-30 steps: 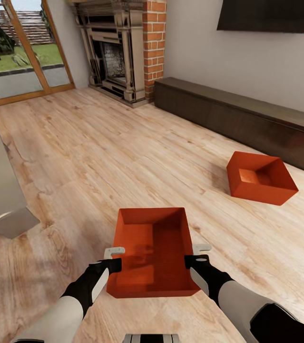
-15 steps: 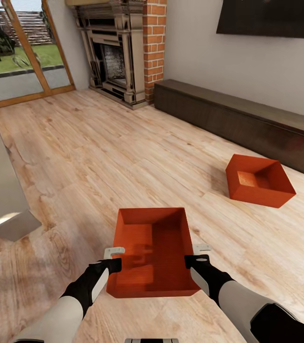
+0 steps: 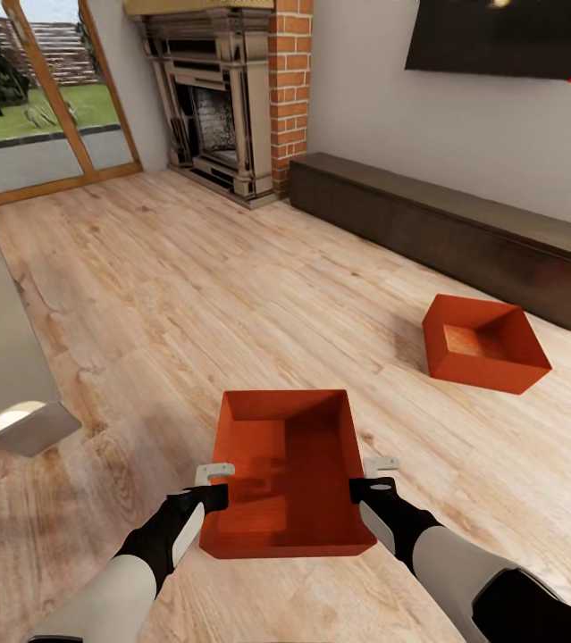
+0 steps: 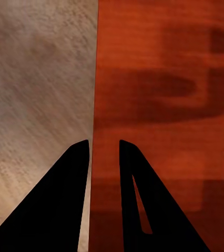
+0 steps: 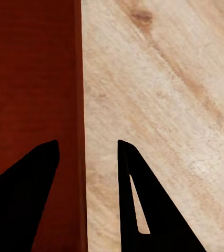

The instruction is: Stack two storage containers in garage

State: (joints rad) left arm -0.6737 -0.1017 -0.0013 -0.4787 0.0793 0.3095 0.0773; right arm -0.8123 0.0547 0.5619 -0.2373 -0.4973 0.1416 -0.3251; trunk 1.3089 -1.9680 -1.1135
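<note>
Wood plank floor bears one storage container near fireplace.

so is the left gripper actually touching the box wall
Yes. In the left wrist view the left gripper straddles the near box wall, with a thin pale sliver beside one finger; the two grippers hold the box up.
</note>
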